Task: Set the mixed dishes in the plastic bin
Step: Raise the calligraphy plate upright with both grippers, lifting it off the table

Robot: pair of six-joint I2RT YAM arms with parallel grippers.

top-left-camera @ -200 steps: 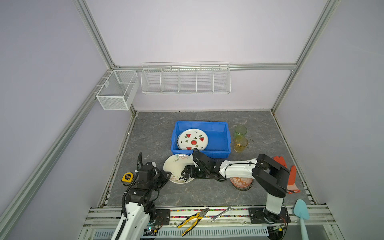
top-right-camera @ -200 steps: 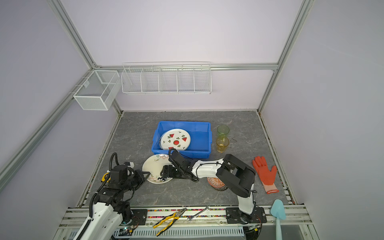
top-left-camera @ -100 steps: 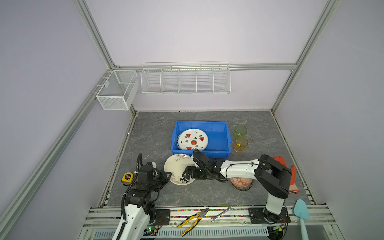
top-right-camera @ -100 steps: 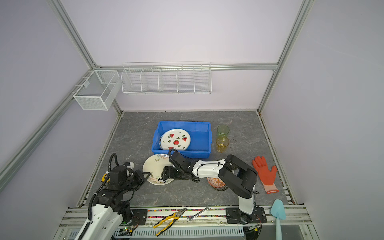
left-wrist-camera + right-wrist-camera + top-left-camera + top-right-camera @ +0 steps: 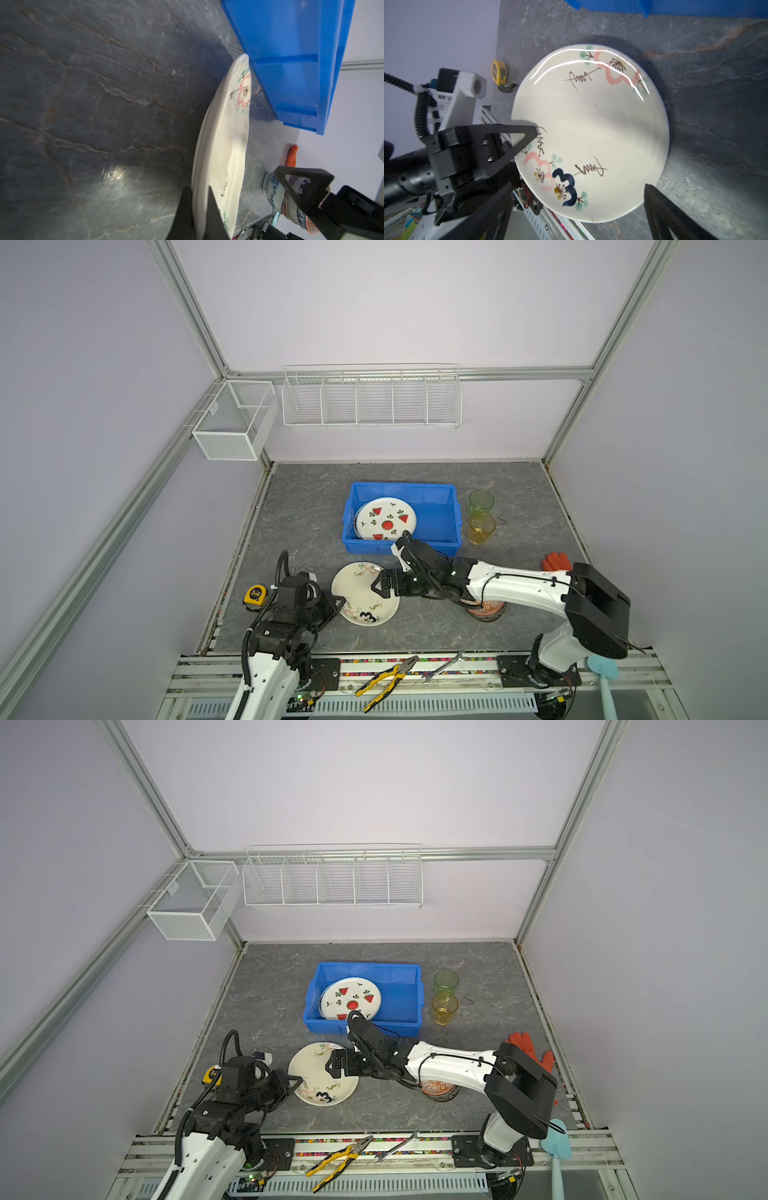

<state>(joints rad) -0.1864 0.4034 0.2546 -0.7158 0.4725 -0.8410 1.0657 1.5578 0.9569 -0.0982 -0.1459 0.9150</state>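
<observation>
Ceramic, flower-painted and nearest the front, the cream plate (image 5: 357, 591) is found on the worktop (image 5: 311, 510) just in front of the bin, not yet inside it. Its near-left rim is clamped between the closed fingers of the left pincer (image 5: 199, 193). In the left wrist view that edge appears tipped up off the surface, though how far cannot be judged. Above the same plate the right pincer (image 5: 376, 585) is held with its jaws spread wide and nothing gripped; in the right wrist view the plate is seen between its fingers. This plate is taken to be the piece in hand. To its right, under the right arm, the bowls (image 5: 484, 608) are stacked on the worktop, untouched. Farther back, the bin (image 5: 403, 486) is seen with the watermelon plate (image 5: 386, 519) lying toward its left end. A dark edge shows beneath that plate, but whether a second dish is there cannot be told. Just beside the bin's right wall the amber glass (image 5: 482, 528) and, behind it, the green glass (image 5: 481, 502) are stood upright, outside. One dish at least is judged placed; the cream plate, the bowls and both glasses are left to be moved.
</observation>
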